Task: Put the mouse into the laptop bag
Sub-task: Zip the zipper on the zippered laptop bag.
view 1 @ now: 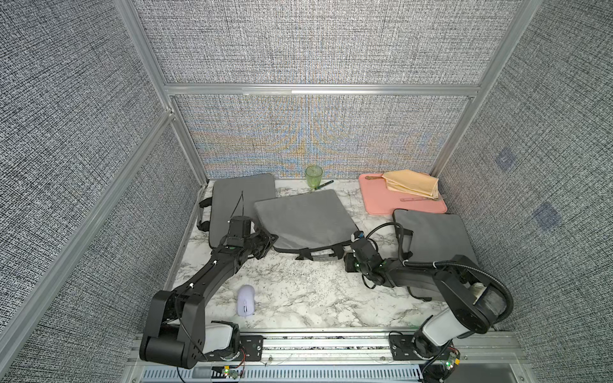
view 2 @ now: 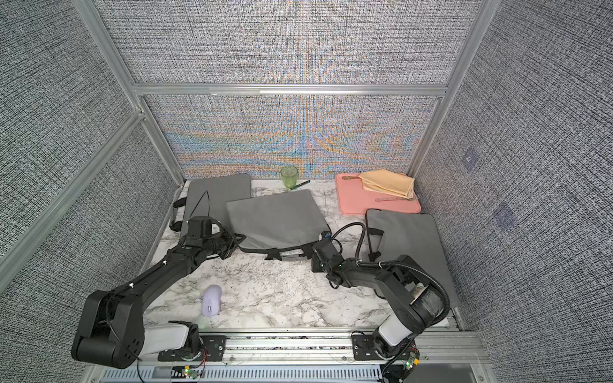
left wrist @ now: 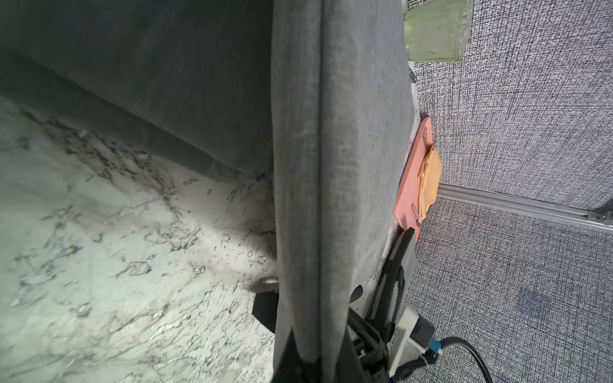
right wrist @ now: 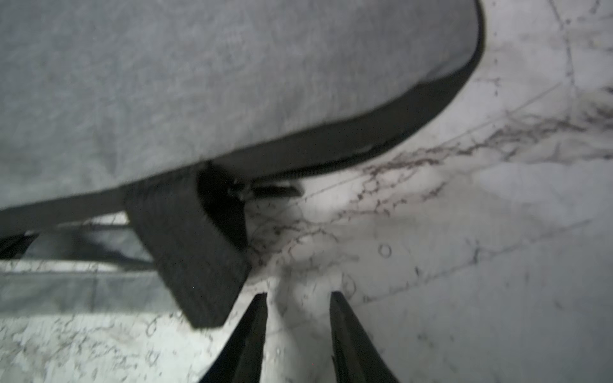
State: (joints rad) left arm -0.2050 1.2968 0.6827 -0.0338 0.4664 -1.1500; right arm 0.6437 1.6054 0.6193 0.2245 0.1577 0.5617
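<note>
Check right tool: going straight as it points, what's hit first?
The right tool would probably meet the middle bag at its dark edge by the zipper pull; only bare table lies between. The strap sits just aside. Depth unclear.

Lilac mouse [view 1: 245,301] lies outside grey laptop bag [view 1: 303,219].

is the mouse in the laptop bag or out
Out: the mouse lies on the marble table, apart from the middle laptop bag.

A robot test cell — aluminium-framed fabric walls [view 1: 315,49] enclose a marble-print tabletop [view 1: 298,291].
</note>
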